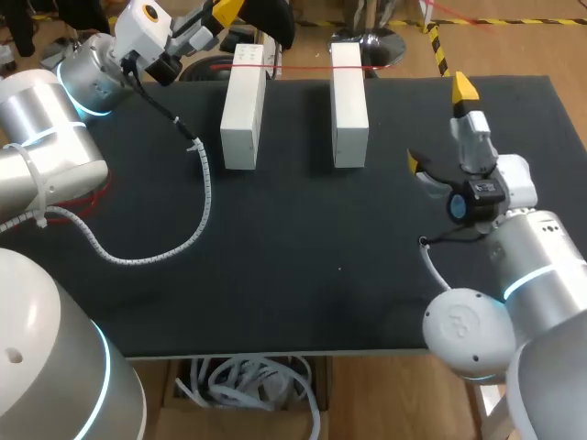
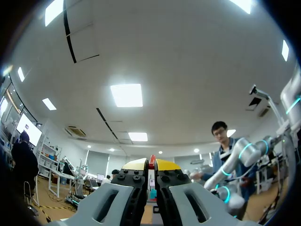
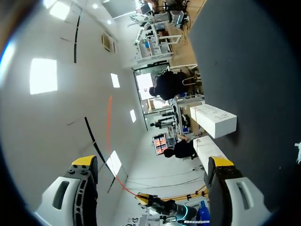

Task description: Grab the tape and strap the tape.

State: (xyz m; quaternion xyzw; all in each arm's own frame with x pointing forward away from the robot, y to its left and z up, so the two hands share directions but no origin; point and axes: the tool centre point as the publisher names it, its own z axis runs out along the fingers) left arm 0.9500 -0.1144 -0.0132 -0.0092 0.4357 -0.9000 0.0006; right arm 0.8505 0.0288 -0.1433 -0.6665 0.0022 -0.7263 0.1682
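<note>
Head view shows us red tape over white blocks on the black tabletop. Both wrist views show our left fingers pinching it. Our right fingers are wide apart.

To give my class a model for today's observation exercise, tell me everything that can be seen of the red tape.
The red tape shows as a thin, taut red strand running straight along the far side of the black table. It crosses the far ends of two white blocks; whether it rests on them cannot be told. A red piece sits pinched between the left gripper tips. The right gripper is apart from it.
</note>
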